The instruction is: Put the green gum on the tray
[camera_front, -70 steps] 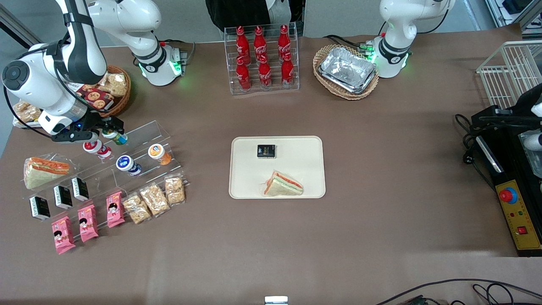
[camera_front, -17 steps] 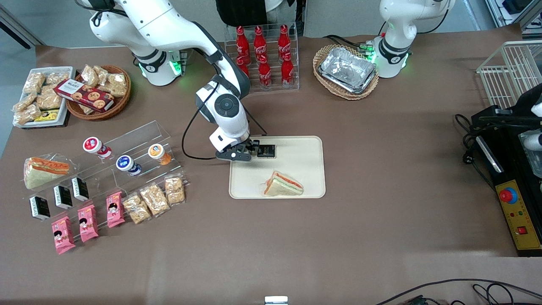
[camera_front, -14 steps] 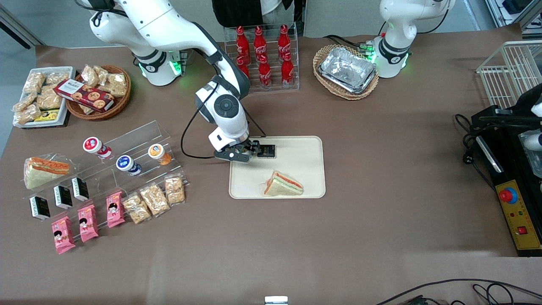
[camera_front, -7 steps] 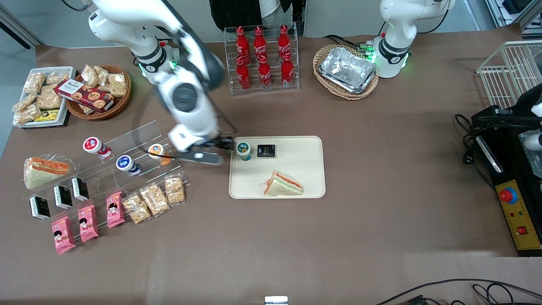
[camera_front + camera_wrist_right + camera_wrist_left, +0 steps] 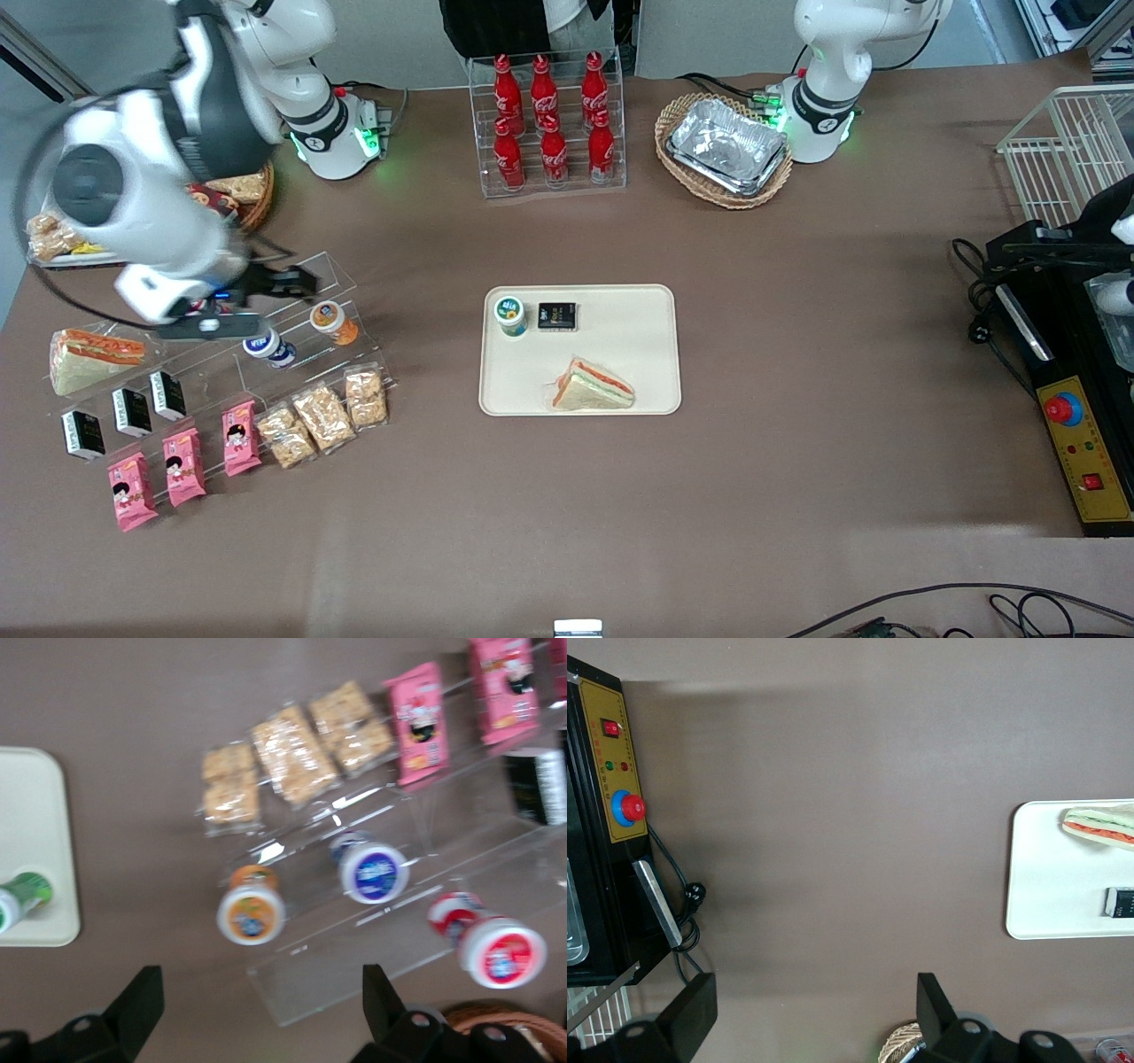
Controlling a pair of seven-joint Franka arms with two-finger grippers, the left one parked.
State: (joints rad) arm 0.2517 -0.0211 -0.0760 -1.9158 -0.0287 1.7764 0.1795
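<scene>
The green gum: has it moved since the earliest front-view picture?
Yes. The green gum left the clear display stand and now stands on the tray, beside the small black packet. The tool, open, hovers over the stand.

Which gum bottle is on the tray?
The green gum, upright on the tray beside the black packet. The blue-lidded, orange-lidded and red-lidded bottles sit on the clear stand, where the pincer hangs open.

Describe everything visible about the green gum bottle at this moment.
The green gum is a small round bottle with a green-rimmed white lid, a yellow-green mark on top and a teal-green body. It stands upright on the tray, in a corner, beside a small black packet. Nothing grips it; the hand hovers over the clear display stand.
</scene>
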